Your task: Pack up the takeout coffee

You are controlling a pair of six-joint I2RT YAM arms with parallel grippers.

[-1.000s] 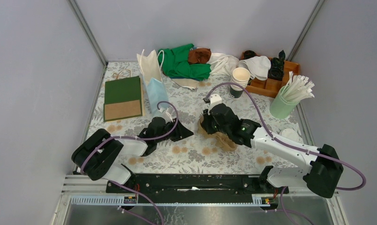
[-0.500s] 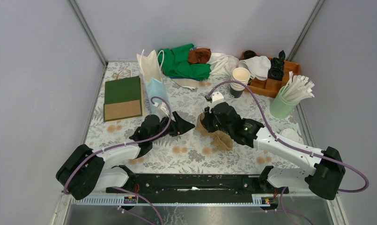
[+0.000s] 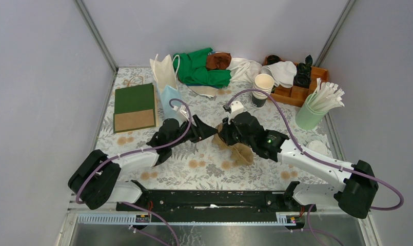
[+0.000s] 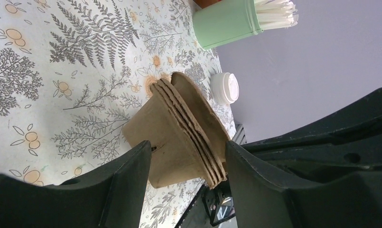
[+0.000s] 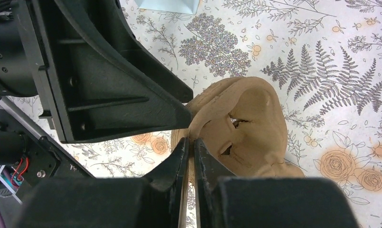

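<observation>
From above, the takeout coffee (image 3: 317,147) is standing at the back right of the table (image 3: 209,169), apart from both arms; at the left wrist, the left gripper (image 4: 186,148) is holding its fingers spread, the pulp tray (image 4: 179,118) showing between them; at the right wrist, the right gripper (image 5: 190,142) is pinching the tray's rim.

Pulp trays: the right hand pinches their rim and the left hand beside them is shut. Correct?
No: the left hand is open, jaws apart facing the pulp trays, as the left wrist view shows. The right hand does pinch their rim.
</observation>
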